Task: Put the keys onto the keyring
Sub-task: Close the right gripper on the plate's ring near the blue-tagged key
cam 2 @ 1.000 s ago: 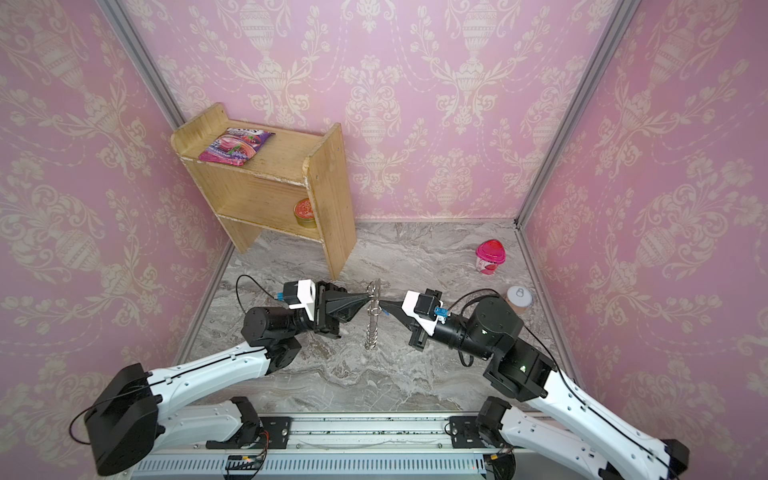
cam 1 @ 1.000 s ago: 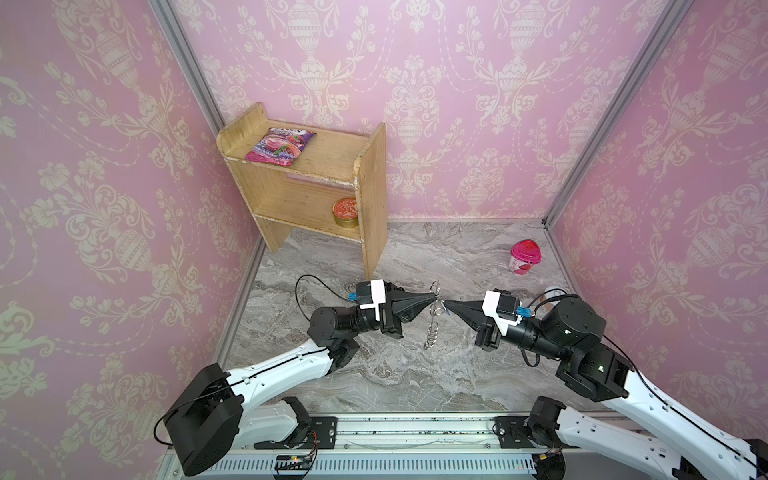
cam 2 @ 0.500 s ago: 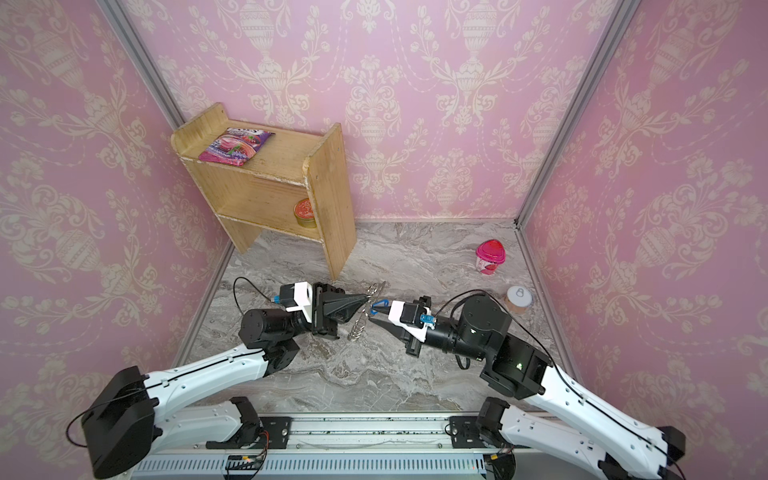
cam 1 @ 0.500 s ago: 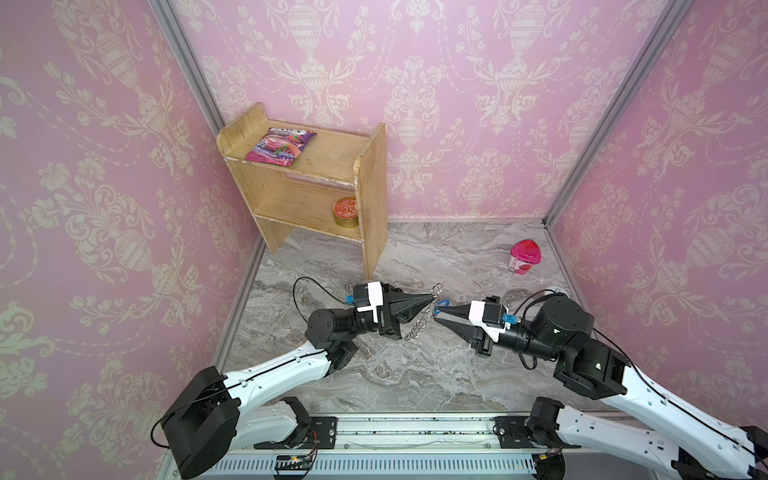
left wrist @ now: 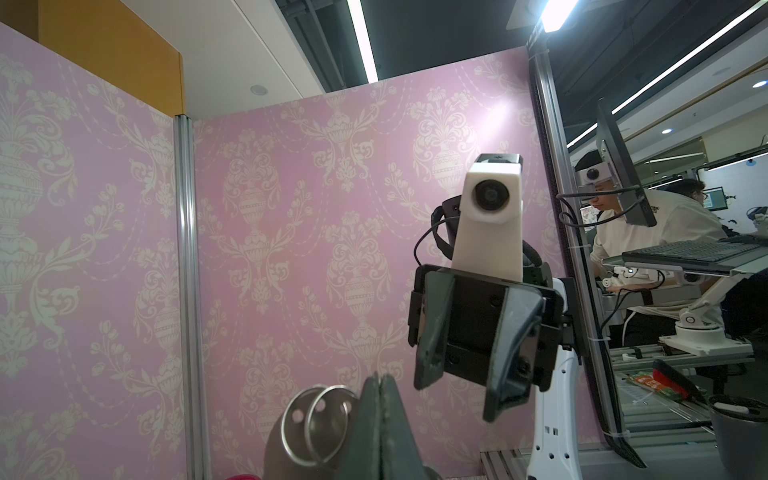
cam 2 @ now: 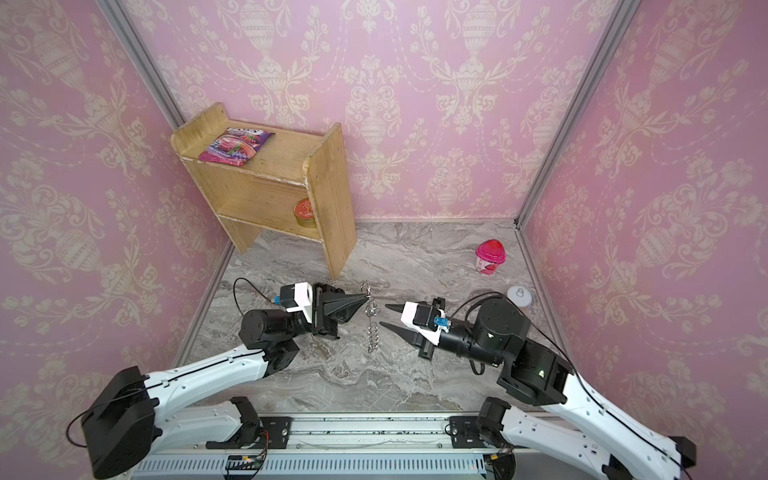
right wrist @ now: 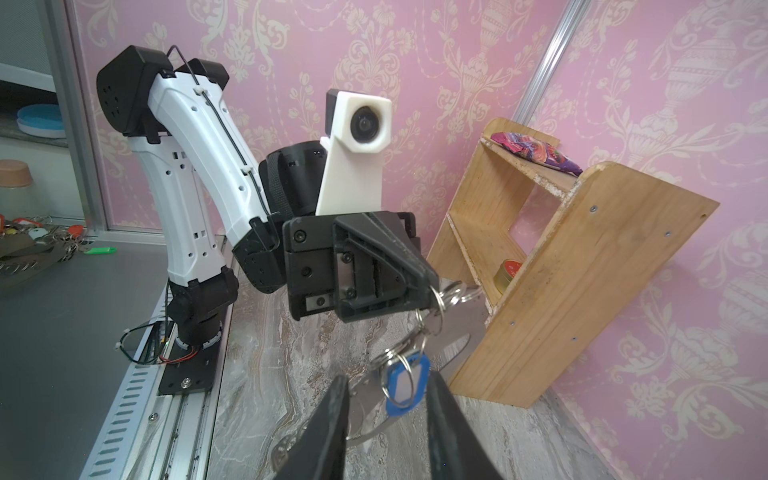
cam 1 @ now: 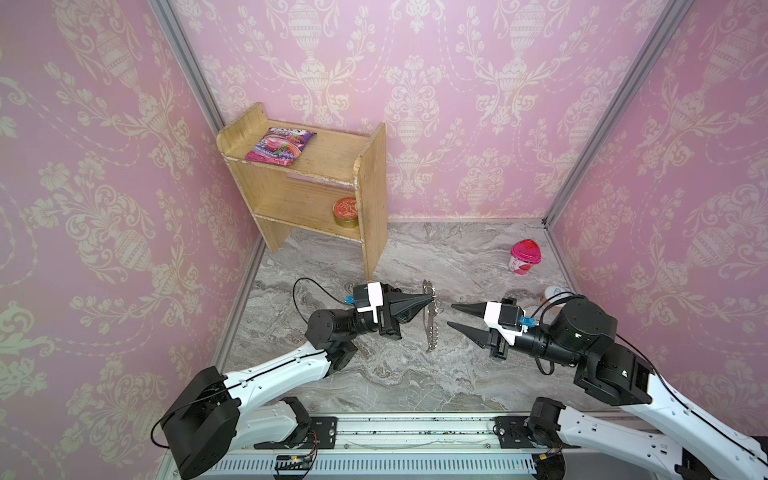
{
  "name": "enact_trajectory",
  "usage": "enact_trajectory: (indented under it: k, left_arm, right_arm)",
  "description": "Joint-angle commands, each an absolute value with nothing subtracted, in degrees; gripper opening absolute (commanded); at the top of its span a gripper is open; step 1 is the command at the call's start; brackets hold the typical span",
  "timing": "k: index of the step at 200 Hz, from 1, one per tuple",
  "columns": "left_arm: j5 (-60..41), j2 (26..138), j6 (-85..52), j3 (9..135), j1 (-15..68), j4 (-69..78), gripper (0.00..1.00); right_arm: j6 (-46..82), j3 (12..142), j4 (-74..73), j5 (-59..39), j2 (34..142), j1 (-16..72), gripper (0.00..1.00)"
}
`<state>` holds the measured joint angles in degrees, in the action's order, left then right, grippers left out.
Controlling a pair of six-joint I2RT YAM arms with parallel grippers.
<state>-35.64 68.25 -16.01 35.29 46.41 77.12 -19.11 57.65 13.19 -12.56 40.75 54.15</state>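
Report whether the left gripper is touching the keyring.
Touching. The right wrist view shows the left gripper shut on the upper end of the keyring, and the plate hangs from its closed tips.

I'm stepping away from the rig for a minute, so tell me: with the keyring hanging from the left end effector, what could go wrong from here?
1. The left end effector pinches the keyring only at its top, so the plate hanging below could swing or slip out.
2. The right end effector is open, and the right wrist view shows the keys just beyond its jaws; a careless move could snag them.
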Motion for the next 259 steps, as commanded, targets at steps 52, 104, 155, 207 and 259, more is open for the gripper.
enact_trajectory:
  k: [52,104,155,207,259]
  left_arm:
    - [-38.97,67.62,-17.57,35.68,46.88,79.71,0.0]
    - [-39.11,67.02,-17.59,35.38,46.91,79.67,0.0]
    - [-38.74,66.97,-17.32,35.24,46.85,79.63,0.0]
    - [-38.72,66.8,-17.37,35.29,46.87,79.7,0.0]
    - [-38.85,66.87,-17.49,35.27,46.85,79.69,0.0]
  right_arm:
    - [-12.43,62.98,12.57,-15.09,44.97,47.49,0.14]
    - [-11.07,63.46,13.96,-20.6,47.26,44.74,0.14]
    - [-11.23,63.37,14.59,-24.54,47.53,44.74,0.2]
    - [-11.49,63.72,15.38,-26.43,48.53,44.73,0.21]
    - [-11.33,63.71,14.86,-27.29,48.53,44.68,0.21]
